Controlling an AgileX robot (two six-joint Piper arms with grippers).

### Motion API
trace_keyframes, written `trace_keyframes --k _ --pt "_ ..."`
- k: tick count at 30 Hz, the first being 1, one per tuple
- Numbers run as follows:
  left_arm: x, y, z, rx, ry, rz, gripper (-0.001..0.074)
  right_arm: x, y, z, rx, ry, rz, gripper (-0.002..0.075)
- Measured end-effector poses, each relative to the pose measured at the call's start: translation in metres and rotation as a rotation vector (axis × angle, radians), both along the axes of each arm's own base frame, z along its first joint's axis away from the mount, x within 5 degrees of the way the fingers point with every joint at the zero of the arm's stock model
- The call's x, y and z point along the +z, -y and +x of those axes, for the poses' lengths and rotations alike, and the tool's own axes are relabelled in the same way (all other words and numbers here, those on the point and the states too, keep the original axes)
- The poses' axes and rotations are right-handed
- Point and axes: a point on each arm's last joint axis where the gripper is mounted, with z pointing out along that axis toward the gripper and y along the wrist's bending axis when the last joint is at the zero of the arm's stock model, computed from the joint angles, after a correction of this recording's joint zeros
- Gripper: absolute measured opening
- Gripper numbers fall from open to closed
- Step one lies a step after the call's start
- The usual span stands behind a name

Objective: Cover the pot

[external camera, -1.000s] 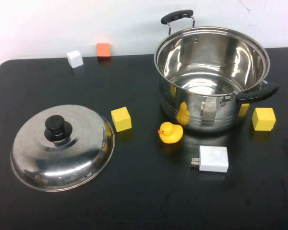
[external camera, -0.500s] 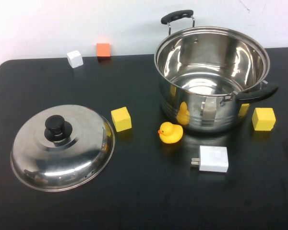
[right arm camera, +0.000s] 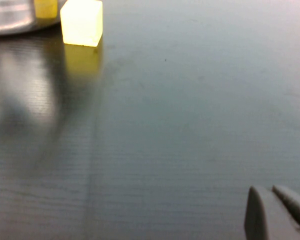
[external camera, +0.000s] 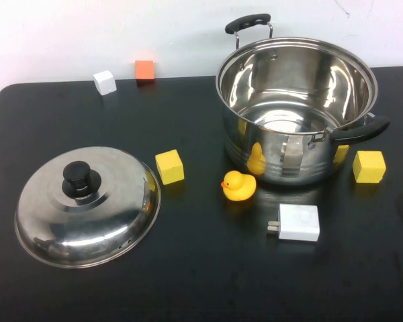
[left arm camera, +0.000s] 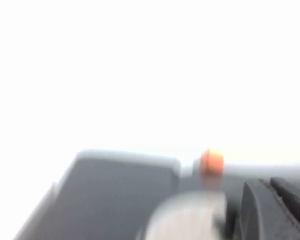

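The pot [external camera: 295, 107] is a large shiny steel stockpot with two black handles; it stands open and empty at the back right of the black table [external camera: 201, 268]. The domed steel lid [external camera: 87, 204] with a black knob lies knob-up at the front left, far from the pot. Neither arm shows in the high view. My left gripper [left arm camera: 265, 182] shows only in the left wrist view, fingers together, holding nothing. My right gripper [right arm camera: 270, 190] shows only in the right wrist view, well above bare table, fingers together and empty. The pot's base edge [right arm camera: 10, 17] shows there.
A yellow duck [external camera: 238, 186] and a white charger [external camera: 297, 222] lie in front of the pot. Yellow cubes [external camera: 368, 166] sit between lid and pot [external camera: 169, 166] and right of the pot, [right arm camera: 81, 21]. An orange cube [external camera: 144, 70], [left arm camera: 211, 161] and a white cube [external camera: 105, 82] sit at the back left.
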Motion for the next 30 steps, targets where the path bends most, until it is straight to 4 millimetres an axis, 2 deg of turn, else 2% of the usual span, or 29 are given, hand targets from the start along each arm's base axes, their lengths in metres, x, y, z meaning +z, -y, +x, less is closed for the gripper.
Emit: trace_keyframes --k 7,12,14,16,20,25,28,30 --pt "0.032 -0.002 -0.012 0.023 0.376 -0.015 -0.0003 0.0 0.0 0.0 0.0 0.0 0.0 -0.0002" --pt "0.047 -0.004 -0.024 -0.019 0.586 -0.139 -0.0003 0.0 0.0 0.0 0.0 0.0 0.002 -0.0002" --pt "0.047 -0.004 -0.022 -0.027 0.544 -0.156 -0.0003 0.0 0.0 0.0 0.0 0.0 0.002 -0.0002" --pt "0.055 -0.003 -0.019 -0.036 0.426 -0.163 -0.0002 0.0 0.0 0.0 0.0 0.0 0.002 -0.0002" --pt "0.091 -0.001 -0.016 -0.042 0.315 -0.154 -0.0003 0.0 0.0 0.0 0.0 0.0 0.002 -0.0002" --pt "0.124 0.0 0.014 -0.056 0.327 -0.192 -0.0003 0.0 0.0 0.0 0.0 0.0 0.002 -0.0002" --pt "0.128 0.002 0.041 -0.09 0.354 -0.215 -0.0001 0.0 0.0 0.0 0.0 0.0 0.002 -0.0002" --pt "0.124 0.008 0.061 -0.123 0.335 -0.161 0.0013 0.0 0.0 0.0 0.0 0.0 0.002 -0.0002"
